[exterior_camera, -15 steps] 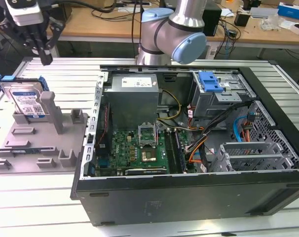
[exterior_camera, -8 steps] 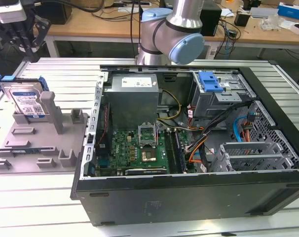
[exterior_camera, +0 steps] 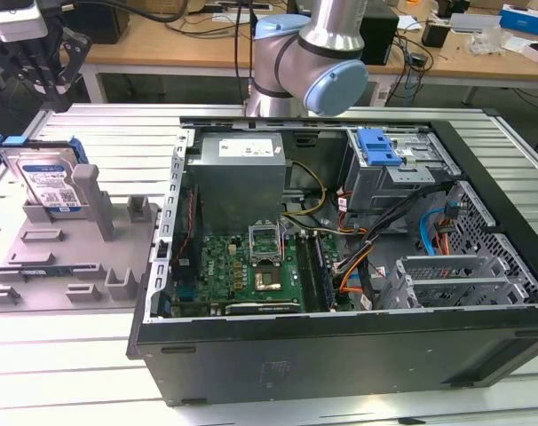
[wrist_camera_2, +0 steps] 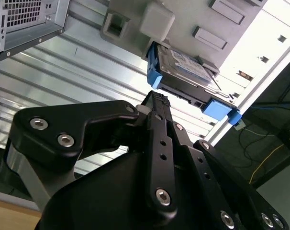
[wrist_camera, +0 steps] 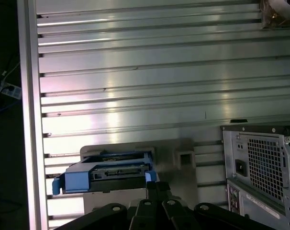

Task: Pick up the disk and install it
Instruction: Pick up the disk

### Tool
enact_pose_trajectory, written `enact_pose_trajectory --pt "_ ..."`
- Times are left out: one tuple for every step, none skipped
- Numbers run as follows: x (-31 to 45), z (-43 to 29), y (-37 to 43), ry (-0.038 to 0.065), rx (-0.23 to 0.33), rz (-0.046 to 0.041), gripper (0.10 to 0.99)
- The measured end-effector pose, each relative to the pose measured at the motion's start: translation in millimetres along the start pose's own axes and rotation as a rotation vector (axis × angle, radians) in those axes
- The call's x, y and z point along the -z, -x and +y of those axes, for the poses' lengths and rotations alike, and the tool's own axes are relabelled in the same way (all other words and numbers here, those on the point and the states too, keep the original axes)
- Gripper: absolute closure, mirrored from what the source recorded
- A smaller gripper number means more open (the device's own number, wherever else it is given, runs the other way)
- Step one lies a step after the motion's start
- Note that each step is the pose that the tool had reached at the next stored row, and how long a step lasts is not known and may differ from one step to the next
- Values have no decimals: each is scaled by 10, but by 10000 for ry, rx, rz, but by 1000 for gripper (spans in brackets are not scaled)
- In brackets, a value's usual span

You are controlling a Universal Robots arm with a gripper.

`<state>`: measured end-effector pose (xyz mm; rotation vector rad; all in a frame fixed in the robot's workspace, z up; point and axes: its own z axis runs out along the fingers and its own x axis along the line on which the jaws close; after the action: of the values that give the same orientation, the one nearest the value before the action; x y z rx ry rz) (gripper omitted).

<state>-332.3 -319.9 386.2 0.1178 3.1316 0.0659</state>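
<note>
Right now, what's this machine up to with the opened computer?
A robot arm is going for the disk. The disk stands on edge in a grey holder at the exterior view's left, beside the open computer case. The gripper hovers above the disk and is not holding it. The disk is not yet in the case.

In the exterior view the disk [exterior_camera: 40, 173] has open air at its 12 o'clock, up to the gripper [exterior_camera: 47, 80]. A post [exterior_camera: 85, 200] of the fixture [exterior_camera: 38, 266] stands just beside the disk at 3 o'clock, and farther that way the case [exterior_camera: 340, 355] wall rises. Bare table [exterior_camera: 118, 133] slats lie at the fixture's 1 o'clock. Inside the case, the power box [exterior_camera: 238, 177] fills 11 o'clock and cables [exterior_camera: 362, 257] cross the middle. The arm [exterior_camera: 313, 53] looms at the case's 12 o'clock.
</note>
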Motion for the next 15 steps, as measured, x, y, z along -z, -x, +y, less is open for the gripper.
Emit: enact_pose_trajectory --pt "0 0 0 -1 0 3 980" --pt "0 0 0 -1 0 4 980" --pt "0 0 0 -1 0 6 980" --pt "0 0 0 -1 0 6 980" --pt "0 0 0 -1 0 7 980" --pt "0 0 0 -2 0 8 980" --pt "0 0 0 -1 0 10 980" --pt "0 0 0 -1 0 10 980" --pt "0 0 0 -1 0 11 980" --pt "0 0 0 -1 1 11 980" --pt "0 1 1 -3 4 11 980" --pt "-1 2 1 -5 5 11 980" --pt "-7 3 1 -4 35 13 980" --pt "-8 3 0 -4 218 24 980" --pt "-13 3 -1 -2 467 34 980"
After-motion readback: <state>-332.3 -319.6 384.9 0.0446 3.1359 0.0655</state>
